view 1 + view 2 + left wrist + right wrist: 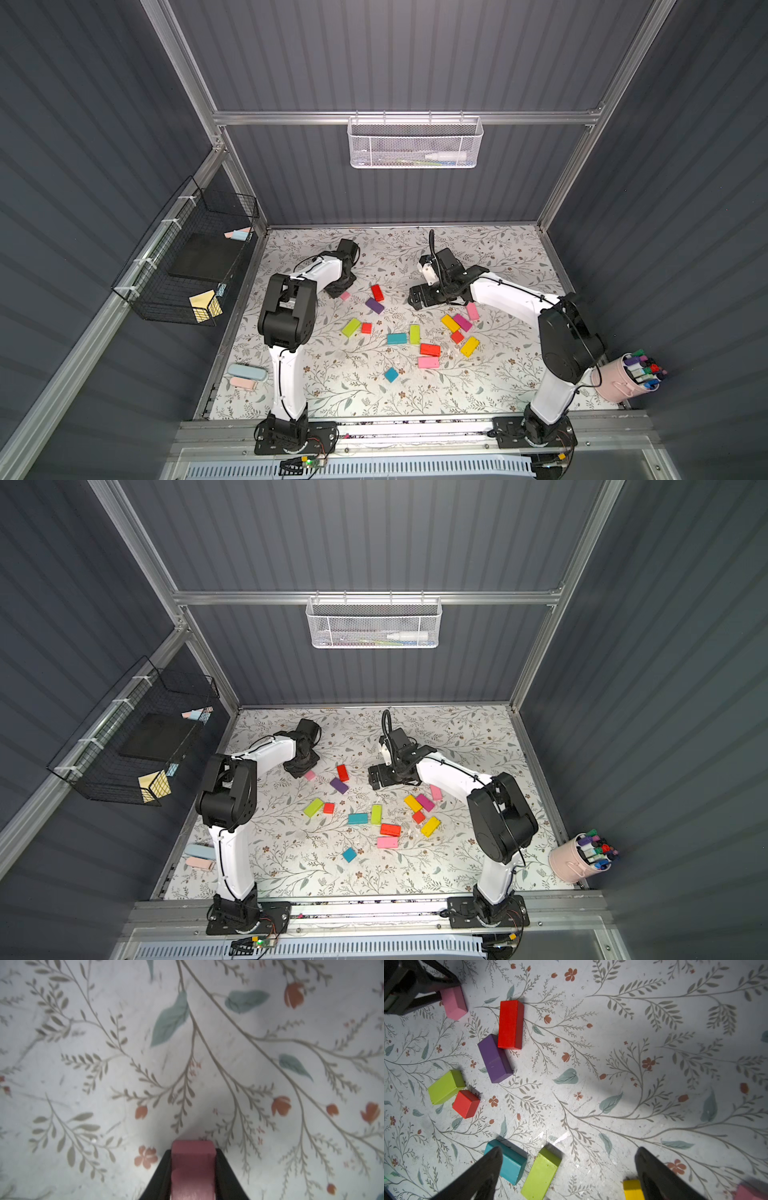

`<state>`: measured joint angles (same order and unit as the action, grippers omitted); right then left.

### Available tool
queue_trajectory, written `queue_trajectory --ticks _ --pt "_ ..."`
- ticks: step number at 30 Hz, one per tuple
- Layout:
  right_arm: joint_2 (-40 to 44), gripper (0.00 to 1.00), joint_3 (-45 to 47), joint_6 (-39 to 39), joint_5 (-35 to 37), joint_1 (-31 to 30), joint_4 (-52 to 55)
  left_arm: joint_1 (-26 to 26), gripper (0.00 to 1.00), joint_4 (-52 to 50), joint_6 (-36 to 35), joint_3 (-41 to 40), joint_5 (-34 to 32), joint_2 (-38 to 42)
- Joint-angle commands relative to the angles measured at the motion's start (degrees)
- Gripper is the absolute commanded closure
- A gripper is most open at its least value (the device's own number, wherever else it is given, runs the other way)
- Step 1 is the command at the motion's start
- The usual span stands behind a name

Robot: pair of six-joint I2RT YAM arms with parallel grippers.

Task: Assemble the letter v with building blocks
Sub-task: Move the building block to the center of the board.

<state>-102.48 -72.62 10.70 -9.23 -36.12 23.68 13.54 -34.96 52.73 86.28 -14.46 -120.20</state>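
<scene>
A pale flowered sheet (374,386) lay under everything, and the building blocks (414,334) were scattered in its middle. At their far left edge the left gripper (193,1151) was clamped on a pink block (192,1169), across its narrow width. The right gripper (569,1149) hovered with its jaws wide apart. The block looked light, stiff and matte, so its flat long sides should hold well. Its long axis seemed to run along the fingers (160,1174), with one end past the tips.
</scene>
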Motion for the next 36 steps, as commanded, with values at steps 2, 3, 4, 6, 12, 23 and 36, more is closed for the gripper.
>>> queue_trajectory --ticks 2,3,4,6,12,23,36 --pt "0.2 0.01 0.4 -0.7 -1.3 -0.5 -1.4 -0.4 0.72 0.3 -3.5 0.6 -1.6 -3.5" --pt "0.1 0.01 0.4 -0.7 -1.5 -0.5 -1.4 -0.4 0.72 0.5 -3.7 0.5 -1.7 -3.5" --pt "0.0 0.01 0.2 -0.8 -1.6 -0.6 -1.3 -0.4 0.71 0.8 -3.8 0.5 -1.8 -3.5" --pt "-0.1 0.01 0.2 -1.0 -1.7 -0.5 -1.2 -0.4 0.71 0.8 -3.8 0.5 -1.5 -3.3" --pt "-0.7 0.01 -0.3 -1.1 -2.0 -0.7 -1.4 -0.4 0.44 2.1 -5.1 -0.2 -0.5 -2.1" --pt "-3.2 0.02 -3.2 -3.5 -1.6 -4.4 -1.5 -0.3 0.22 1.7 -4.9 3.4 -6.1 11.7" --pt "-14.3 0.3 -17.9 -9.7 2.4 -12.1 4.9 0.9 0.25 9.1 -12.8 -4.8 -2.4 27.4"
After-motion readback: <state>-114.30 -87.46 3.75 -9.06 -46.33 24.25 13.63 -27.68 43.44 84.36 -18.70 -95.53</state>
